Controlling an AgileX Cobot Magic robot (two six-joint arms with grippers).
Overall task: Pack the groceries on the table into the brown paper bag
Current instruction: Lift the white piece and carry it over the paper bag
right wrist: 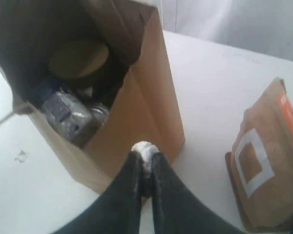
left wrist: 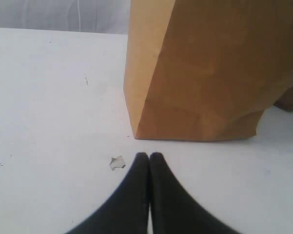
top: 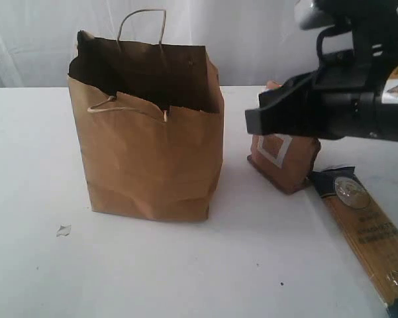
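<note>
paper bag kraft brown, inside dark, cord handles pale beige. worktop white, few dark specks. pouch brown, white square outline, orange strip at one edge. spaghetti pack golden yellow, dark blue end. left claw and right claw black.

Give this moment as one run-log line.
left gripper shut | right gripper shut | brown pouch, spaghetti pack on table, outside paper bag
</note>
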